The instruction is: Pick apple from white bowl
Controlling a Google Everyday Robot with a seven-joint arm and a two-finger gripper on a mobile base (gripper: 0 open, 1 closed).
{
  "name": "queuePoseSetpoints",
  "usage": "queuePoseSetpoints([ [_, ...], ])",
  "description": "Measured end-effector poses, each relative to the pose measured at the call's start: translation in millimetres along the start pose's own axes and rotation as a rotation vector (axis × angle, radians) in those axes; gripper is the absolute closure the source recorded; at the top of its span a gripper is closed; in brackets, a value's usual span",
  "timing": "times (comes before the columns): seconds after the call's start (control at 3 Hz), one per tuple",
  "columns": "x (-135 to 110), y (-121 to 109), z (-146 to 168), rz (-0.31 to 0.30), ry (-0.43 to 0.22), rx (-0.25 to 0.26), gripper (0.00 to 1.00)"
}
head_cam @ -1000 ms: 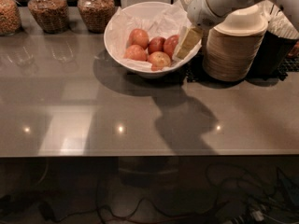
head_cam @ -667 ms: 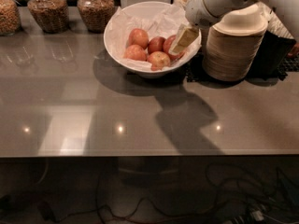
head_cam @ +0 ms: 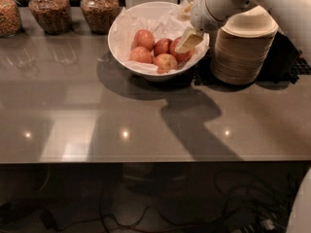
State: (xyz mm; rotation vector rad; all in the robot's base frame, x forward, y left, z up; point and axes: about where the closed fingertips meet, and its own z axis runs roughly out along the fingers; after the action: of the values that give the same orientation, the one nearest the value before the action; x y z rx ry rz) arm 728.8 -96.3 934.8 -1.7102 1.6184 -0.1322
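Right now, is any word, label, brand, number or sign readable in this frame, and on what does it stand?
No readable text anywhere.
The glass jars, the white bowl, the stacked disposable bowls and the table show no print or labels.
The gripper, at the right side of the white bowl, shows no marking either.

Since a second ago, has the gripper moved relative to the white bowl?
Yes, slightly. The gripper has shifted left and up in view, off the white bowl's near-right rim and further over its inside; the bowl stays put.
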Motion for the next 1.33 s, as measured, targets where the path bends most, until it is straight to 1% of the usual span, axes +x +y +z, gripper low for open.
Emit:
queuePoseSetpoints([
  [0.33, 8.7, 9.3, 7.8, -0.025, 0.038, -0.060, 0.29],
  [0.67, 16.4, 17.0, 10.4, -0.050, 0.074, -0.113, 0.29],
  [1.0, 22.4, 25.0, 16.1, -0.053, 0.084, -0.146, 0.31],
  [1.33, 25.2, 31.0, 25.1, -0.033, 0.070, -0.155, 0.31],
])
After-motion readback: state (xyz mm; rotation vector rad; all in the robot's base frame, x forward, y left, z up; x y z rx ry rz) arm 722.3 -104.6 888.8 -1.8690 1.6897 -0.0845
